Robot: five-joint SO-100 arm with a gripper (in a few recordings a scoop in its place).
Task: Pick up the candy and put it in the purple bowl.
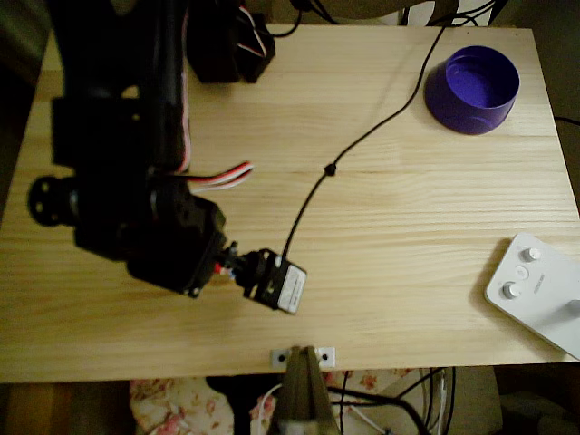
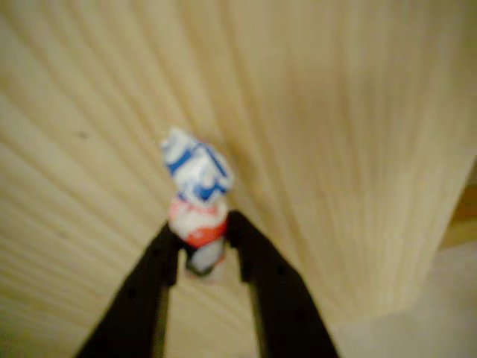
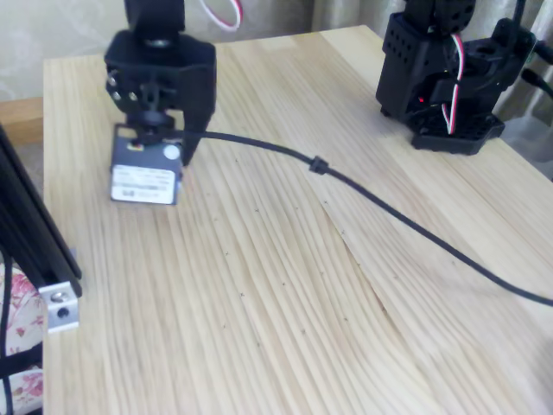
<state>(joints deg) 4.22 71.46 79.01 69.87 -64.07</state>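
Pale pine bench (image 1: 381, 272), arm low over its near-left part in the overhead view. Wrist view: end effector (image 2: 203, 242) has both black fingers (image 2: 153, 276) pinched on the candy (image 2: 197, 198), one on each side of the pinkish-orange body, blue-white twisted end sticking out past the tips. Cannot tell from the blur whether candy is lifted or touching the wood. Purple bowl (image 1: 472, 89) sits far right on the bench in overhead view, well apart from the arm, looks empty. White device with knobs (image 1: 536, 290) near right edge, black cable (image 1: 362, 140) running across the middle.

Handling guess: candy is light, small, wrapper crinkly and likely slick, hard core under it. Grip across the fat middle looks right; twisted ends are floppy, would slip or tear. Hold seems close to the fingertips, so could squirt out on the swing to the bowl.
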